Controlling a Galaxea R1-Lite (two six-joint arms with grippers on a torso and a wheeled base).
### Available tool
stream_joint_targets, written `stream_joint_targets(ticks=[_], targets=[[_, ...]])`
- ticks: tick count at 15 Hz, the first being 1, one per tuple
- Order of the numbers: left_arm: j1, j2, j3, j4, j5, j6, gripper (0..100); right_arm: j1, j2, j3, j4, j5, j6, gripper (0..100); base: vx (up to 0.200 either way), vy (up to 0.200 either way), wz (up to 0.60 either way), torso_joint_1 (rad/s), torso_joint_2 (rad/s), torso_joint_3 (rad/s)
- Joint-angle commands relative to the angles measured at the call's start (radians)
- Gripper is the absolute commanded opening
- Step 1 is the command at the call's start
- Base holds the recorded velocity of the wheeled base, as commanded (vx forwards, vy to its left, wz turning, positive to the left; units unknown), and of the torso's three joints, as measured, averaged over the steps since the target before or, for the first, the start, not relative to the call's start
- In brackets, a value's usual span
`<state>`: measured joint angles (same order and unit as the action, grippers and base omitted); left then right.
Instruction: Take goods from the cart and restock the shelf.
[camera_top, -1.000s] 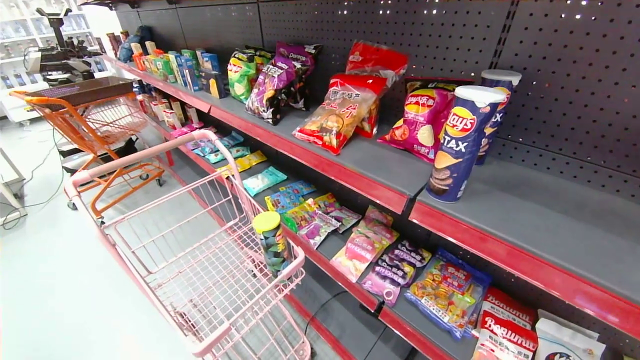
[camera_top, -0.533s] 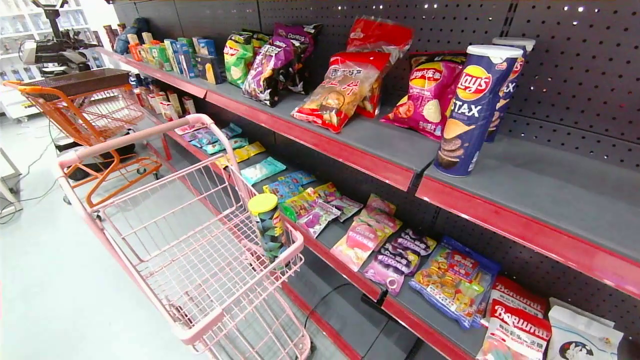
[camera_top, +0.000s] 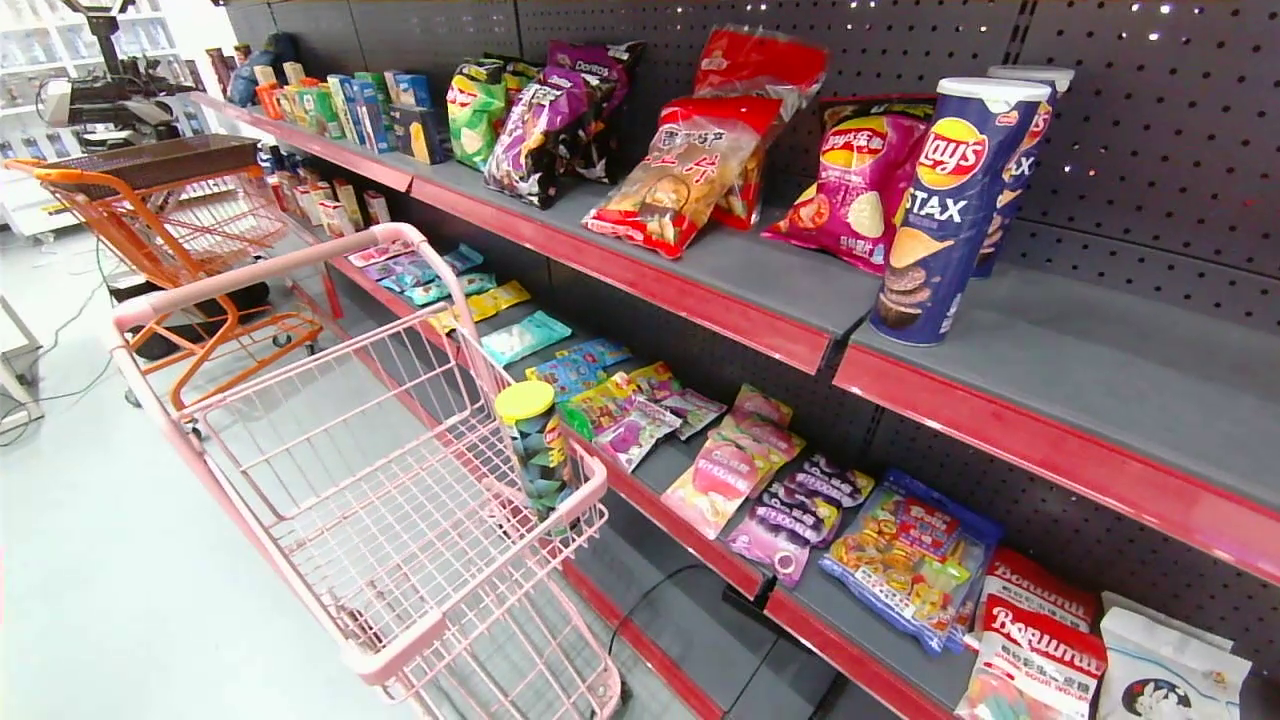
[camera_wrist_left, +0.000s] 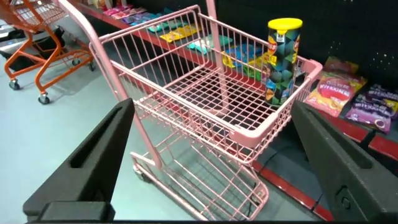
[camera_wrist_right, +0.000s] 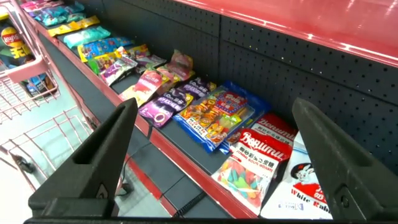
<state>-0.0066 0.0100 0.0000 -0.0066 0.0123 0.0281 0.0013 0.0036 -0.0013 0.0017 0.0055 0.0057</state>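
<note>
Nothing on the shelves or in the cart has shifted. The whole head picture has slid a little, so I take that as my camera moving and not the goods.

The pink cart (camera_top: 270, 262) stands alongside the shelving. The one item I can see in it is a can with a yellow lid (camera_top: 538, 440). It stands upright in the basket corner nearest the shelf, leaning on the wire wall, with its long axis vertical.

My left hand (camera_wrist_left: 212, 109) is spread wide and holds nothing. It looks across the basket, and the can is ahead of it in the far corner, well apart from the fingers. My right hand (camera_wrist_right: 214, 106) is just as wide open and empty. It faces the candy bags (camera_wrist_right: 217, 118) on the lower shelf, away from the basket.

I judge the left arm to be the nearer one for the pick. With the can upright, I'd close across its sides and stay clear of the wire. Two blue chip cans (camera_top: 945, 210) stand on the upper shelf (camera_top: 1050, 350), with bare grey board just beside them.
</note>
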Motion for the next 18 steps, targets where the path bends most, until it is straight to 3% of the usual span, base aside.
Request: stream_joint_targets(ticks=[1, 2, 3, 4, 5, 6, 7, 9, 11, 12, 13, 14, 16, 18], targets=[[-0.001, 0.005, 0.0, -0.001, -0.006, 0.009, 100, 0.0, -0.001, 0.0, 0.0, 0.001, 0.0, 100, 0.0, 0.0, 0.0, 0.0, 0.0, 0.0], [-0.01, 0.079, -0.106, -0.004, -0.009, 0.001, 100, 0.0, -0.001, 0.0, 0.0, 0.001, 0.0, 100, 0.0, 0.0, 0.0, 0.0, 0.0, 0.0], [-0.013, 0.364, -0.348, -0.006, 0.008, -0.105, 100, 0.0, -0.001, 0.0, 0.0, 0.001, 0.0, 100, 0.0, 0.0, 0.0, 0.0, 0.0, 0.0], [-0.015, 0.545, -0.537, -0.018, 0.014, -0.231, 100, 0.0, -0.001, 0.0, 0.0, 0.001, 0.0, 100, 0.0, 0.0, 0.0, 0.0, 0.0, 0.0], [-0.012, 0.726, -0.67, -0.038, 0.017, -0.252, 100, 0.0, -0.001, 0.0, 0.0, 0.001, 0.0, 100, 0.0, 0.0, 0.0, 0.0, 0.0, 0.0], [-0.01, 0.844, -0.698, -0.092, 0.008, -0.231, 100, 0.0, -0.001, 0.0, 0.0, 0.001, -0.001, 100, 0.0, 0.0, 0.0, 0.0, 0.0, 0.0], [-0.013, 0.946, -0.687, -0.159, -0.026, -0.177, 100, 0.0, -0.001, 0.0, 0.0, 0.001, -0.001, 100, 0.0, 0.0, 0.0, 0.0, 0.0, 0.0], [0.008, 1.165, -0.649, -0.291, -0.176, -0.112, 100, 0.0, -0.001, 0.001, 0.0, -0.001, 0.0, 100, 0.0, 0.0, 0.0, 0.0, 0.0, 0.0], [0.025, 1.349, -0.592, -0.38, -0.333, -0.002, 100, 0.0, -0.001, 0.001, 0.0, -0.001, -0.001, 100, 0.0, 0.0, 0.0, 0.0, 0.0, 0.0], [0.063, 1.433, -0.566, -0.42, -0.41, 0.042, 100, 0.0, -0.001, 0.001, 0.0, -0.001, -0.001, 100, 0.0, 0.0, 0.0, 0.0, 0.0, 0.0], [0.076, 1.469, -0.56, -0.437, -0.44, 0.064, 100, 0.0, -0.001, 0.0, 0.0, -0.001, -0.001, 100, 0.0, 0.0, 0.0, 0.0, 0.0, 0.0], [0.105, 1.598, -0.541, -0.513, -0.535, 0.167, 100, 0.0, -0.001, 0.001, 0.0, -0.002, -0.001, 100, 0.0, 0.0, 0.0, 0.0, 0.0, 0.0], [0.103, 1.734, -0.549, -0.59, -0.598, 0.265, 100, 0.0, -0.001, 0.001, 0.0, -0.002, -0.001, 100, 0.0, 0.0, 0.0, 0.0, 0.0, 0.0], [0.091, 1.84, -0.588, -0.658, -0.627, 0.316, 100, 0.0, -0.001, 0.001, 0.0, -0.004, -0.003, 100, 0.0, 0.0, 0.0, 0.0, 0.0, 0.0]])
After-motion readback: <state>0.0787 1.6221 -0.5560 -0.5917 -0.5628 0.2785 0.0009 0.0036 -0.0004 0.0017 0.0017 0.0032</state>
